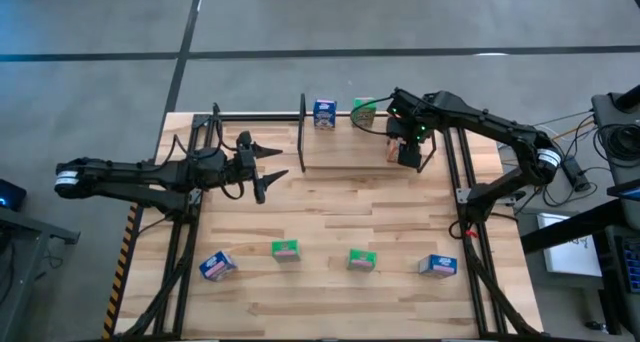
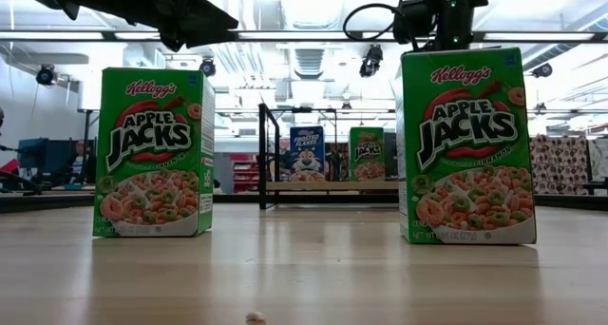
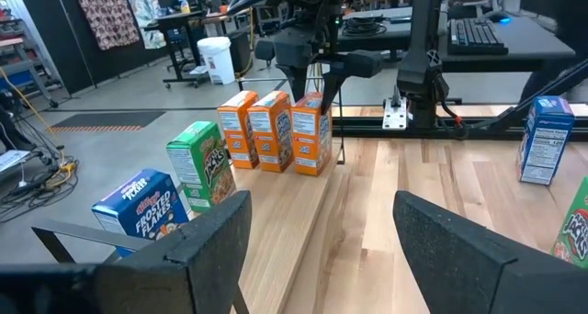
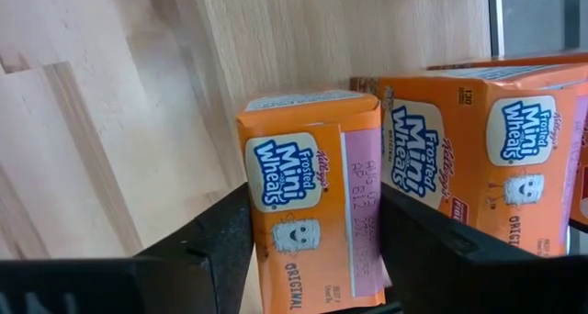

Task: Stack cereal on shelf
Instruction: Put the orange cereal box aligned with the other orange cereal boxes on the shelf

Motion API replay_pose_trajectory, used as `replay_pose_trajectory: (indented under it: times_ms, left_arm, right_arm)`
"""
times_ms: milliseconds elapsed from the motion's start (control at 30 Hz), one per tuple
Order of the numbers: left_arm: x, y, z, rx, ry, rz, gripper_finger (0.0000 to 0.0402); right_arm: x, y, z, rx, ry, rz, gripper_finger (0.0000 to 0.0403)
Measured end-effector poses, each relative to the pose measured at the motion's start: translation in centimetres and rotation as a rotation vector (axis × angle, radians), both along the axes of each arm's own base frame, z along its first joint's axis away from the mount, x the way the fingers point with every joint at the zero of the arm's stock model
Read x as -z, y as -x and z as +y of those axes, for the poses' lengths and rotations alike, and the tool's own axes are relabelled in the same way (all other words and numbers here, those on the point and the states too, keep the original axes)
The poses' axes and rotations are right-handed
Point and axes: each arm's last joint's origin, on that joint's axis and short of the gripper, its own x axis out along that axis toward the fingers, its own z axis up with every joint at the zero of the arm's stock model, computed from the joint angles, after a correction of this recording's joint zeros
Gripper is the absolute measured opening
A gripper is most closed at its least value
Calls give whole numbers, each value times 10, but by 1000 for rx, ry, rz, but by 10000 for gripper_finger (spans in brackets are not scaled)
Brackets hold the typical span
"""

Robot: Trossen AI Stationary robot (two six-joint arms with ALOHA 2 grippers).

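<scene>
From above, my right gripper [image 1: 405, 147] sat over the orange boxes [image 1: 394, 142] on the shelf [image 1: 340, 140]. In its wrist view, an upright orange box [image 4: 312, 213] stood between parted fingers [image 4: 207, 245], touching both. My left gripper [image 1: 262, 167] waited spread mid-table.

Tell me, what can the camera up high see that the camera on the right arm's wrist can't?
Only the high view shows the waiting left gripper, open over the table, the front row of two blue and two green boxes, and a blue box on the shelf. Only the right wrist view shows the Mini-Wheats label on the orange box between the right gripper fingers. Both show orange boxes at the shelf.
</scene>
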Motion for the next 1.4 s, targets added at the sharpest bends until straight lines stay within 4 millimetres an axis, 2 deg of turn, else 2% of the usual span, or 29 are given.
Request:
replay_pose_trajectory:
  times_ms: [467,667,900,1033,1167,1400]
  left_arm:
    - [0,0,0,0,0,0,249]
    - [0,0,0,0,0,0,249]
    - [0,0,0,0,0,0,249]
    - [0,0,0,0,0,1,249]
    - [1,0,0,0,0,6,249]
    - [0,0,0,0,0,5,249]
  right_arm:
    - [-1,0,-1,-20,28,18,217]
    - [-20,-1,-2,-15,49,-14,217]
    - [-45,1,6,70,22,-46,208]
    - [-48,1,18,71,-57,-89,183]
    - [-42,1,31,64,-122,-95,138]
    - [-8,11,38,82,-157,29,44]
